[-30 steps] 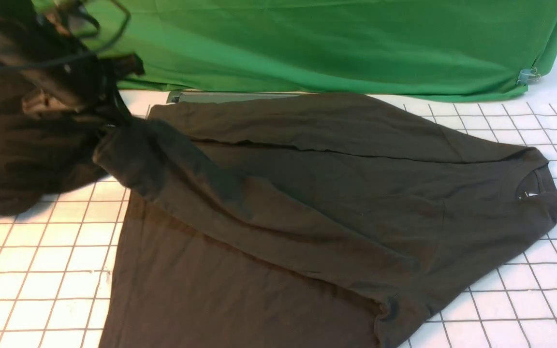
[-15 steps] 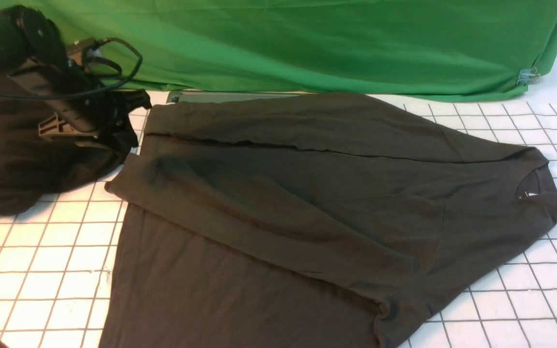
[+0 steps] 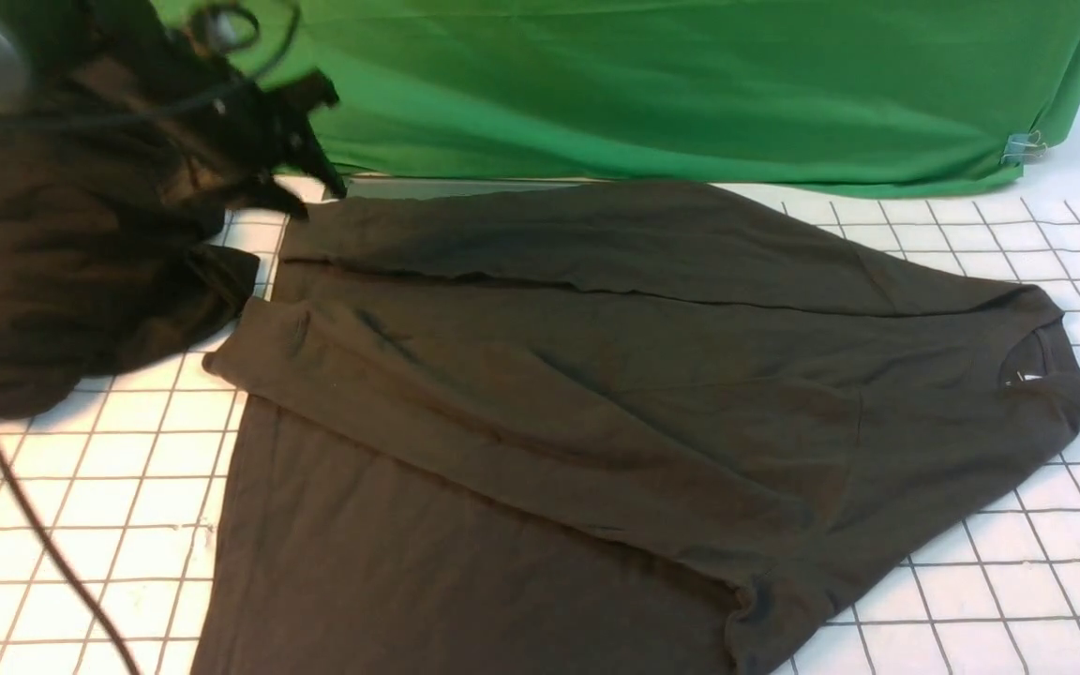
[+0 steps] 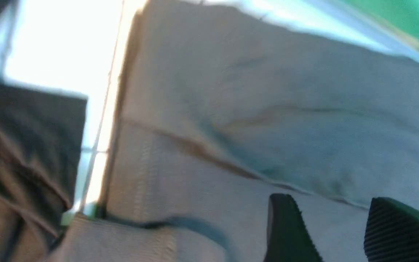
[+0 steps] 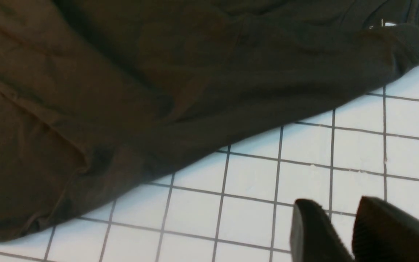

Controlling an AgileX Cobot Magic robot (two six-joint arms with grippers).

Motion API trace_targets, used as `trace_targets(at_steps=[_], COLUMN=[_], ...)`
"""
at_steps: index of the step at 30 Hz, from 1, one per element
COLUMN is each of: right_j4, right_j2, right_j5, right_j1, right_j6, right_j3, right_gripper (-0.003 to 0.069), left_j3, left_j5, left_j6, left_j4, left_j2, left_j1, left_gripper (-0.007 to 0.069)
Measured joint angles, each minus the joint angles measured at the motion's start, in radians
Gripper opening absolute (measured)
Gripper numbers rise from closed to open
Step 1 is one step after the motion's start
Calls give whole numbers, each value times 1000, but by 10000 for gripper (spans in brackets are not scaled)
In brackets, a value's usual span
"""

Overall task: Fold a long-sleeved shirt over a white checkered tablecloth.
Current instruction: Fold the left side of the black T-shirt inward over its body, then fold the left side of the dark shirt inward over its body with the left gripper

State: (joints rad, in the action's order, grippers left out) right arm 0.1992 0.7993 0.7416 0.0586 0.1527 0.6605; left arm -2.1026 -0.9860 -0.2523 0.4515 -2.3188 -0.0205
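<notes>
The white checkered tablecloth lies under the dark shirt, whose collar points right and hem left, beside a black heap at far left. The left gripper, open and empty, hangs by the hem; the right has parted, empty fingers. To finish the sleeves well, smooth the near one flat without dragging the body.

Bare white checkered tablecloth lies open at the front view's lower right and lower left. The dark fabric heap blocks the left edge, and the green backdrop walls off the top.
</notes>
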Motion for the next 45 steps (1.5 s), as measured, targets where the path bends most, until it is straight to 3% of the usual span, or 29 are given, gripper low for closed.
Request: trace_targets(at_steps=[2,7,14,18,24,32,40,45], right_j4=[0,0,0,0,0,-1,-1,-1], right_j2=[0,0,0,0,0,0,0,0], right_j5=[0,-1,-5,-5,-5,-5,-5,-5], right_j1=[0,0,0,0,0,0,0,0], right_j6=[0,-1,-1,-2,-1,0,0,-1], right_j3=[0,0,0,0,0,0,0,0], right_gripper=[185,195,199,205,212,221,221,230], left_j3=[-31,-44,-45,-45,-45,-45,57,382], left_j5=[-2,28,71,64,63,11,-115,-107], left_j6=[-69,-90,-117,-133,-117,-68,-117,-136], left_j4=[25,122,152,153,118,94,-174,-298], left_j2=[-82,-136,-155,-163,-164,-92,208,411], left_j1=[-2,-2,-2,-2,-2,2,120,196], left_gripper=[295,295,285,227,21,5,5,5])
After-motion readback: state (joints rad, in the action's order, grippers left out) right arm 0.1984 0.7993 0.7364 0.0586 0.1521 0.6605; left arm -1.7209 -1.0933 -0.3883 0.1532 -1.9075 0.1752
